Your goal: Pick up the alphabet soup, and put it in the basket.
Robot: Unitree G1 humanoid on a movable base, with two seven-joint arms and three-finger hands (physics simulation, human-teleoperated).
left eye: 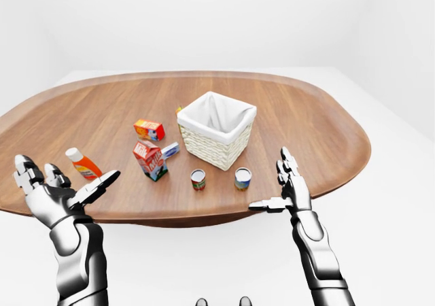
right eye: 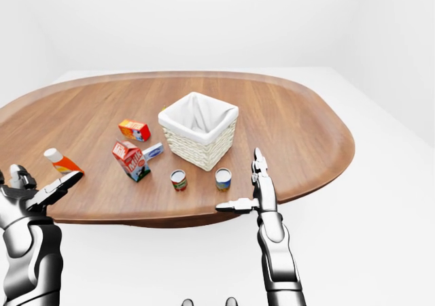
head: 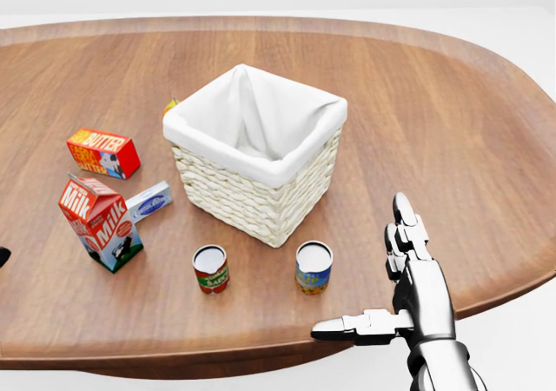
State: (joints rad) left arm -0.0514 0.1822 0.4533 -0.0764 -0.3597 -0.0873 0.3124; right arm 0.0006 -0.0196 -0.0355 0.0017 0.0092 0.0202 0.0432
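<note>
Head view: two cans are seen standing upright on the wooden table (head: 452,104), just below the white-lined wicker basket (head: 261,187). Which one is the alphabet soup cannot be told for certain from the labels, which are too small to read; the blue-and-yellow can is judged the likelier, the red-and-green can being just to its left. Nothing is held. The right hand (head: 408,295) is raised at the table's lower edge, fingers straight and thumb spread toward the cans, clear of both. The left hand (left eye: 58,194) is shown in the left-eye view, spread wide and empty, near the orange bottle (left eye: 83,163). The step in hand is judged to be the approach; next, the right hand must be carried up and left to the chosen can and closed around it. Behind the basket an orange carton is mostly hidden. The milk carton (head: 100,222) and butter box (head: 102,152) stand apart to the left.
</note>
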